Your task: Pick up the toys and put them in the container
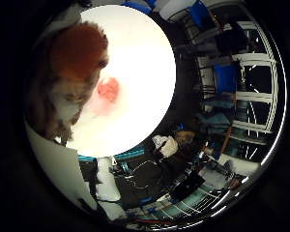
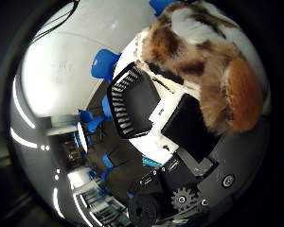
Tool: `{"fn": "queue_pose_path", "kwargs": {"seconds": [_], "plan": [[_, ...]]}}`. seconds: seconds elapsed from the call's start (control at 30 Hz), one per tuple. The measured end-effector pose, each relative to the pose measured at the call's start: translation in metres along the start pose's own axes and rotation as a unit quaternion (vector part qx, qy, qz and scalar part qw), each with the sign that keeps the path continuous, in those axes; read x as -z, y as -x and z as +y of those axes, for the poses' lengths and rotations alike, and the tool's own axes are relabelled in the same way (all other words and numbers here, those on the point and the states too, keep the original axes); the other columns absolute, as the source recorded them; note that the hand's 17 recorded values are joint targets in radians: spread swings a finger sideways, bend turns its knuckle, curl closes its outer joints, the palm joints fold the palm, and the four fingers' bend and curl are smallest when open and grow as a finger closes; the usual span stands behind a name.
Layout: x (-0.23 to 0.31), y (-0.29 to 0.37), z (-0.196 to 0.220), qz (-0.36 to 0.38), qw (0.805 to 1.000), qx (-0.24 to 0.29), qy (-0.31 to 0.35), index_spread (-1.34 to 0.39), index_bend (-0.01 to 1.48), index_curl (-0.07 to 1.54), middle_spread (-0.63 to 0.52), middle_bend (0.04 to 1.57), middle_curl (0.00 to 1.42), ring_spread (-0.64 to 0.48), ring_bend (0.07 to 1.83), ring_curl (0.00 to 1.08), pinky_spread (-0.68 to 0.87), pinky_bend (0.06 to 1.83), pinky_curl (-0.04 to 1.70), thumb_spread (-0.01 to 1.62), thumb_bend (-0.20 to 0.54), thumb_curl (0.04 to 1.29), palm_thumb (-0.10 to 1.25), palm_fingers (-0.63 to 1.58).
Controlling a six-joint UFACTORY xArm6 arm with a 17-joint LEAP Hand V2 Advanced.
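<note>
A furry plush toy (image 1: 72, 68), brown, orange and white, sits close against the palm of my right hand (image 2: 180, 128) and fills much of the right thumb side palm view (image 2: 204, 57). My black and white fingers (image 2: 166, 118) curl against its fur, and it hangs above the round white table (image 1: 135, 58). A small pink-red toy (image 1: 108, 92) lies on the table below the plush. A black slatted thing (image 2: 131, 99), maybe the container, shows beside my fingers.
Blue chairs (image 1: 225, 77) and metal shelving (image 1: 251, 116) stand beyond the table's edge. More blue chairs (image 2: 104, 64) show in the right thumb side palm view. A white part of the hand (image 1: 63, 169) crosses the table's rim.
</note>
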State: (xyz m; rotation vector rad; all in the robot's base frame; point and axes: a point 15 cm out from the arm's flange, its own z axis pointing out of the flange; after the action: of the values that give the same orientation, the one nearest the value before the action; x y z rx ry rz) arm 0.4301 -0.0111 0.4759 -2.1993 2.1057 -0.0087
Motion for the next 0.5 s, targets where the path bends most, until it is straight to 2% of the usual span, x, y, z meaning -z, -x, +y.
{"fn": "queue_pose_path", "kwargs": {"seconds": [0.23,0.5], "plan": [[0.002,0.1,-0.003,-0.013,0.999,0.045,-0.017,-0.22,1.11,0.78,-0.15,1.33,0.77,-0.22,1.36,0.75,-0.21,1.22,0.98,1.2,-0.009,0.59,1.02,1.11],[-0.032,0.184,-0.028,-0.026,0.996,0.079,-0.027,-0.22,1.1,0.79,-0.15,1.33,0.76,-0.22,1.35,0.76,-0.22,1.21,1.0,1.19,-0.01,0.6,1.02,1.11]]}}
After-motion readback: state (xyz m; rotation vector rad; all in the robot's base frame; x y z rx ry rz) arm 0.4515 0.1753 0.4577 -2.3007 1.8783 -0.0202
